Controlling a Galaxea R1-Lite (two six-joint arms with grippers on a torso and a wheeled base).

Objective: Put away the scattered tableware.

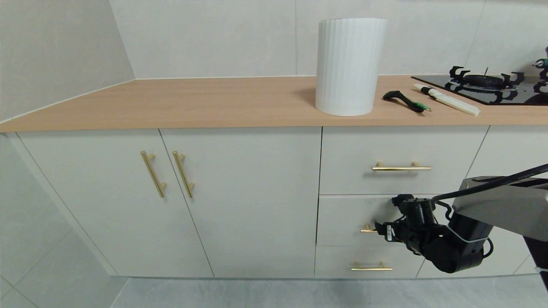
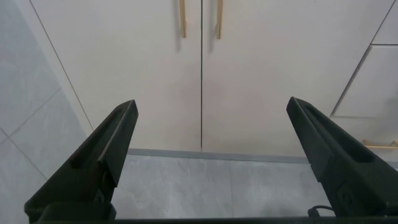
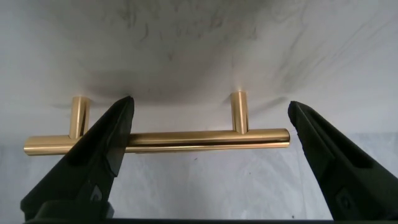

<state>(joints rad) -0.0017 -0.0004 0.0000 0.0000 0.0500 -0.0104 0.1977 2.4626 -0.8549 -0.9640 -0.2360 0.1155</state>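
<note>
A black peeler (image 1: 402,99) and a white-bladed knife (image 1: 447,99) lie on the wooden counter (image 1: 192,102), right of a tall white ribbed container (image 1: 349,66). My right gripper (image 1: 379,229) is low at the stack of drawers, right at the middle drawer's gold handle (image 1: 368,230). In the right wrist view its fingers (image 3: 106,155) stand open, with that handle (image 3: 186,140) close in front and lying across the gap. My left gripper (image 2: 211,102) is open and holds nothing; it faces the double cabinet doors (image 2: 201,74) near the floor.
A black gas hob (image 1: 483,85) sits at the counter's far right. The top drawer handle (image 1: 401,168) and bottom drawer handle (image 1: 371,268) are above and below my right gripper. Two gold door handles (image 1: 153,173) are on the left cabinet. Grey floor tiles (image 1: 214,293) run below.
</note>
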